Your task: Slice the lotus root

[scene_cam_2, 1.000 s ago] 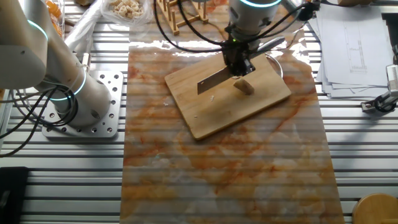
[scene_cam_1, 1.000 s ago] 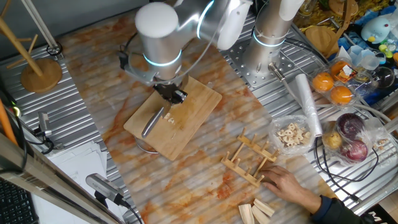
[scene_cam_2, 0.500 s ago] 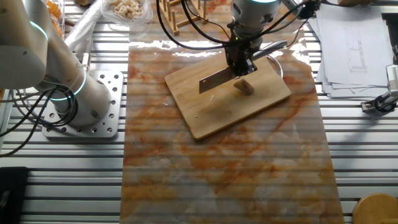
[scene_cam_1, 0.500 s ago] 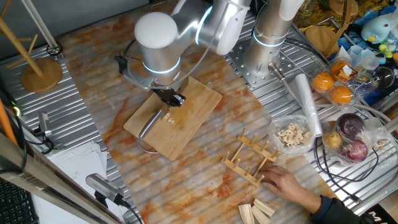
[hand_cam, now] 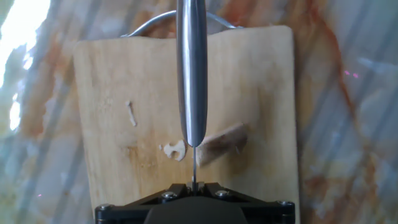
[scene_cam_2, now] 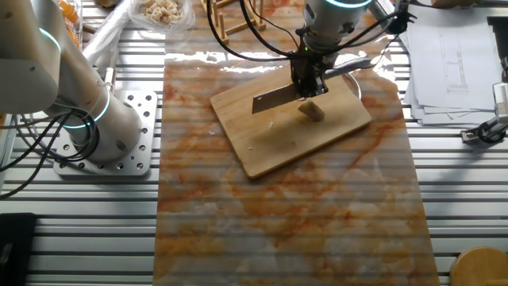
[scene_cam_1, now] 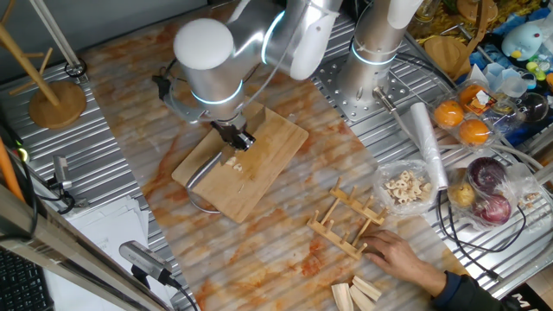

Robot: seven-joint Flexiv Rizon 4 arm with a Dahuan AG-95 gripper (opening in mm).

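Note:
My gripper (scene_cam_1: pixel 235 136) is shut on a steel knife and holds it over the wooden cutting board (scene_cam_1: pixel 276 138). In the other fixed view the gripper (scene_cam_2: pixel 308 79) holds the blade (scene_cam_2: pixel 274 99) edge-down, just left of the lotus root (scene_cam_2: pixel 312 111), a small tan chunk lying on the board (scene_cam_2: pixel 270 147). In the hand view the knife (hand_cam: pixel 191 68) runs straight ahead from the gripper (hand_cam: pixel 194 185). The lotus root chunk (hand_cam: pixel 221 143) lies just right of the blade. A cut cream fragment (hand_cam: pixel 175 149) lies just left of it. Whether the blade touches the chunk cannot be told.
A wooden rack (scene_cam_1: pixel 350 220) stands right of the board with a person's hand (scene_cam_1: pixel 397 250) on it. A bag of holed slices (scene_cam_1: pixel 406 186), oranges and onions lie far right. Wooden blocks (scene_cam_1: pixel 356 295) lie at the front. A second arm's base (scene_cam_2: pixel 103 127) stands left.
My gripper and the knife have shifted slightly sideways over the board. The lotus root chunk and the fragment have not moved.

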